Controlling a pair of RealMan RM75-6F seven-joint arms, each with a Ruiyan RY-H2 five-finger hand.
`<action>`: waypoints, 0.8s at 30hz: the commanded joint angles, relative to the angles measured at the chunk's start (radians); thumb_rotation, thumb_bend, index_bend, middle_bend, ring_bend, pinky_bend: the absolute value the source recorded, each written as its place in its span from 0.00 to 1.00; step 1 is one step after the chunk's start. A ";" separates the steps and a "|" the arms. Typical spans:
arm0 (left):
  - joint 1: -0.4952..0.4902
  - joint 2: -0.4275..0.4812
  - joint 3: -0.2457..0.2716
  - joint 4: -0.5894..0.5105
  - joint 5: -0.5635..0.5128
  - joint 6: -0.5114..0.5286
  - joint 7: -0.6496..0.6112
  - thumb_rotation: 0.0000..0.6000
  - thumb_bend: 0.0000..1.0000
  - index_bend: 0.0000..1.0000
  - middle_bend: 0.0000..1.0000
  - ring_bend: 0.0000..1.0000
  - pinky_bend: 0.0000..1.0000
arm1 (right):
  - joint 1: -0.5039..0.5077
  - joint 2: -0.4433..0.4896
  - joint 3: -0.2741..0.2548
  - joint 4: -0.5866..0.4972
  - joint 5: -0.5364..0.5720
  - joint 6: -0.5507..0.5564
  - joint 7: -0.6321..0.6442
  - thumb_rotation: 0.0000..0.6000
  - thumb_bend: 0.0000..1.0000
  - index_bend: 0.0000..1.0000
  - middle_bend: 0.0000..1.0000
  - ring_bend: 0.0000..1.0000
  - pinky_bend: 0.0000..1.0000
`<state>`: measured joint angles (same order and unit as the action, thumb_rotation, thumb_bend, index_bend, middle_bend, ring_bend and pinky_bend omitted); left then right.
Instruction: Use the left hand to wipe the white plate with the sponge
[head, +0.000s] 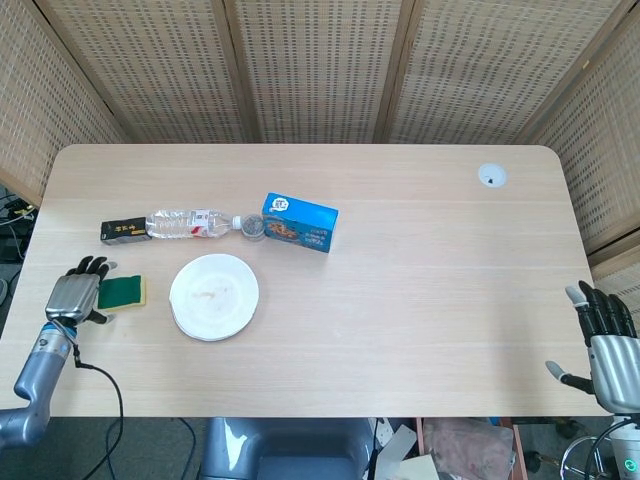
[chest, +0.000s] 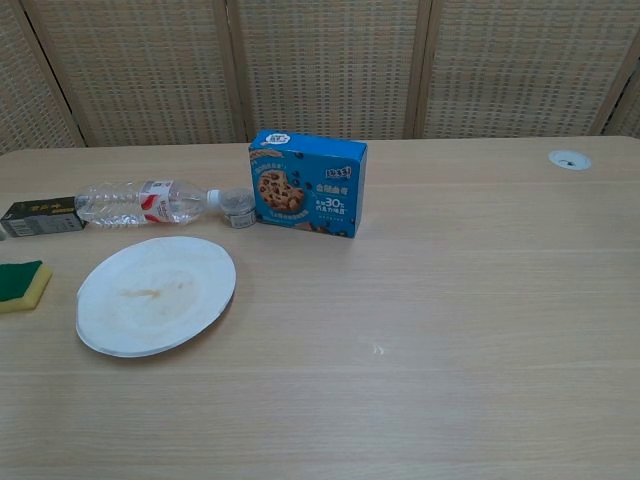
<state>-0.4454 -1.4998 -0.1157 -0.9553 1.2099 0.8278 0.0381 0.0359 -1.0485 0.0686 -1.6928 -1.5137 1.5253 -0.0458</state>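
Observation:
The white plate (head: 214, 296) lies left of the table's middle, with a faint brown smear on it; the chest view shows the plate (chest: 157, 294) too. The green and yellow sponge (head: 126, 290) lies flat just left of it, and the chest view catches the sponge (chest: 20, 283) at its left edge. My left hand (head: 78, 293) is over the table right at the sponge's left side, fingers apart and holding nothing; whether they touch the sponge I cannot tell. My right hand (head: 605, 340) hangs open off the table's right edge.
Behind the plate lie a black box (head: 125, 231), a water bottle (head: 188, 223) on its side, a small jar (head: 254, 228) and a blue cookie box (head: 300, 222). A cable grommet (head: 491, 176) sits far right. Wicker screens close off the back.

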 joint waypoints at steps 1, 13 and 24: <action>-0.016 -0.021 0.000 0.033 0.006 -0.015 -0.021 1.00 0.00 0.19 0.14 0.07 0.20 | 0.000 0.000 0.000 0.000 0.002 -0.001 0.000 1.00 0.00 0.00 0.00 0.00 0.00; -0.038 -0.066 0.003 0.109 0.005 -0.049 -0.039 1.00 0.00 0.26 0.19 0.11 0.23 | 0.005 -0.003 0.000 0.004 0.011 -0.014 0.000 1.00 0.00 0.00 0.00 0.00 0.00; -0.057 -0.114 -0.005 0.175 -0.005 -0.062 -0.031 1.00 0.09 0.40 0.30 0.21 0.33 | 0.017 -0.010 0.004 0.011 0.032 -0.042 0.003 1.00 0.00 0.00 0.00 0.00 0.00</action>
<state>-0.5012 -1.6122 -0.1206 -0.7826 1.2051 0.7662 0.0063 0.0525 -1.0583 0.0723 -1.6823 -1.4822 1.4839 -0.0424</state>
